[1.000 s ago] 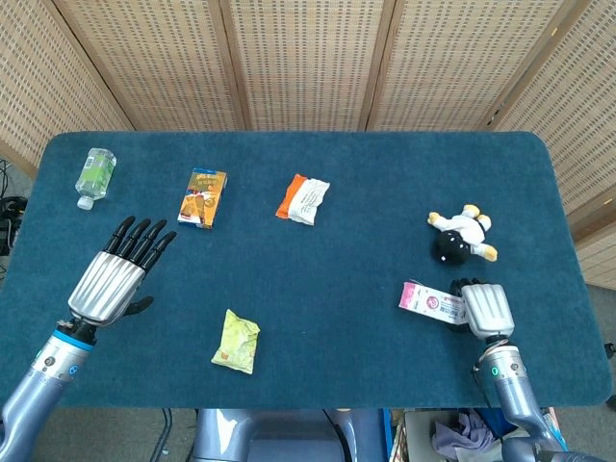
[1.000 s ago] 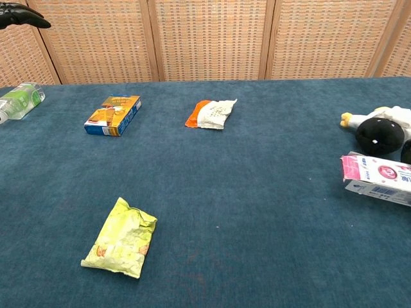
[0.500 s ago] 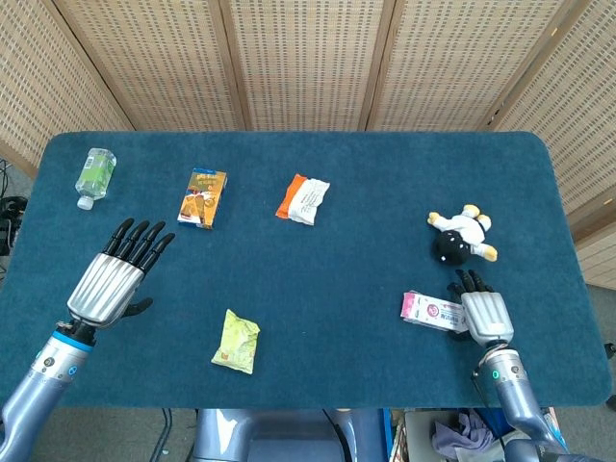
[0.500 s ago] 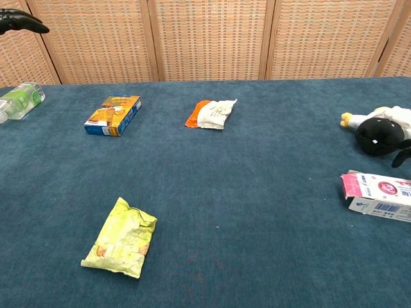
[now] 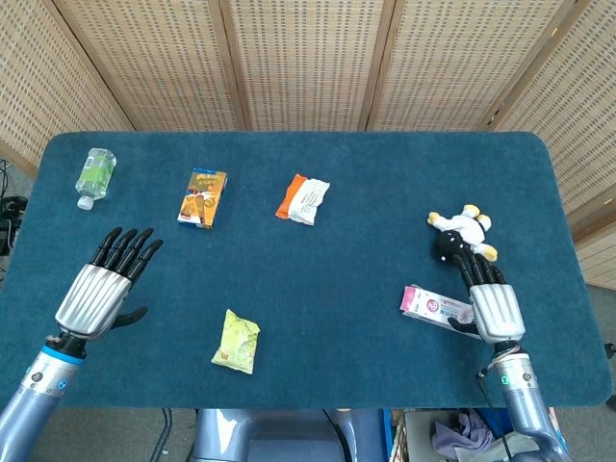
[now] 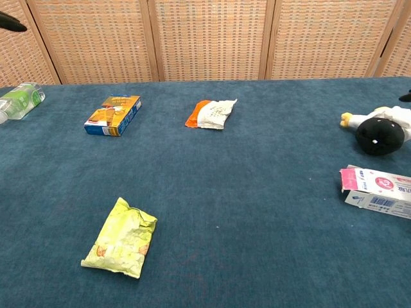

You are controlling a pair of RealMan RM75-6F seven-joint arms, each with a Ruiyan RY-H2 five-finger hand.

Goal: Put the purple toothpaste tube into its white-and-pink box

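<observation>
The right hand [image 5: 494, 306] is over the table's [image 5: 366, 279] right side with its fingers [image 5: 478, 272] stretched out flat and apart, pointing away from the robot toward the toy; it holds nothing. Its palm covers the right end of the white-and-pink box [image 5: 436, 307], and from above I cannot tell whether it touches the box or only hangs over it. The left hand [image 5: 96, 291] is likewise spread and empty, above the table's left side, well apart from everything on the cloth.

There is one white-and-pink box. It lies flat near the right edge, just nearer the robot than the toy, its long axis running left to right with a slight tilt, the pink end flap pointing toward the table's middle. In the chest view the box [image 6: 377, 190] is cut off by the right edge of the frame, so its far end cannot be seen. The purple toothpaste tube shows in neither view; it may be inside the box or under the hand, but that cannot be told.

Around it lie one black-and-white plush toy [image 5: 460, 236], one orange-and-white packet [image 5: 303, 199], one small orange carton [image 5: 202, 197], one yellow-green snack bag [image 5: 236, 341] and one clear bottle [image 5: 94, 176] with a green label at the far left, which the chest view also crops.
</observation>
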